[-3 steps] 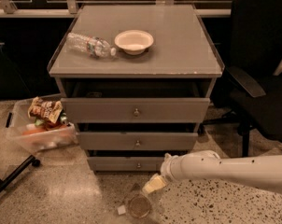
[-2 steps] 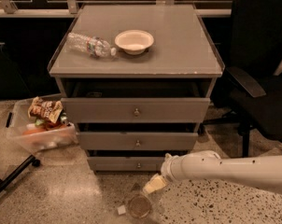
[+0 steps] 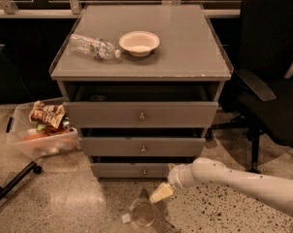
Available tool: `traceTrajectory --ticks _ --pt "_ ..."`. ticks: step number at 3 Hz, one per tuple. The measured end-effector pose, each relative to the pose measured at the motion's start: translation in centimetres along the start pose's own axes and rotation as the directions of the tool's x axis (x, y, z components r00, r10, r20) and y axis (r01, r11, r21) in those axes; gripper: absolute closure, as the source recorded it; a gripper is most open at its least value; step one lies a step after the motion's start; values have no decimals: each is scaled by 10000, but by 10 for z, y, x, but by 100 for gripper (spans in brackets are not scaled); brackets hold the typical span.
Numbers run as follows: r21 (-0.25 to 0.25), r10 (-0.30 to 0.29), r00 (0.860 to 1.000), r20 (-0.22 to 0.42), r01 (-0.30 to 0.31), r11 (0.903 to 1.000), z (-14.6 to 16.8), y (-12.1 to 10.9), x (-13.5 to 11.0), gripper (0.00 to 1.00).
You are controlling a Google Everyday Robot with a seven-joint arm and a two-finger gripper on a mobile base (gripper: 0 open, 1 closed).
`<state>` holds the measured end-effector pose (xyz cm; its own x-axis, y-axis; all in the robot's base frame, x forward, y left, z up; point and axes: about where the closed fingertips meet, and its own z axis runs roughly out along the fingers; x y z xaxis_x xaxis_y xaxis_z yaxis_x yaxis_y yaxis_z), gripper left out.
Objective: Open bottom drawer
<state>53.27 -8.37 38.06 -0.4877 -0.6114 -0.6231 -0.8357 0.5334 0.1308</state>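
The bottom drawer (image 3: 132, 170) is the shortest grey front at the foot of the grey cabinet, with a small round knob (image 3: 143, 171) at its centre. It sits slightly out from the cabinet body. My white arm reaches in from the lower right. My gripper (image 3: 162, 192) hangs just below and to the right of the drawer's knob, close to the floor, with a pale fingertip pointing down-left. It does not touch the knob.
The middle drawer (image 3: 142, 146) and top drawer (image 3: 140, 114) sit above. A plastic bottle (image 3: 93, 46) and white bowl (image 3: 139, 42) lie on the cabinet top. A clear bin of snacks (image 3: 40, 132) stands left, a black office chair (image 3: 270, 81) right, a glass cup (image 3: 143, 214) on the floor.
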Motion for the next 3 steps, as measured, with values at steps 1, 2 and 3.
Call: traceTrajectory --ticks 1,2,3 --pt "-685 -216 9995 217 231 9974 39 -16 20 0" --pt "-773 -565 9951 812 628 9950 73 -33 27 0" --pt "-417 -955 9849 1443 1025 9939 101 -48 23 0"
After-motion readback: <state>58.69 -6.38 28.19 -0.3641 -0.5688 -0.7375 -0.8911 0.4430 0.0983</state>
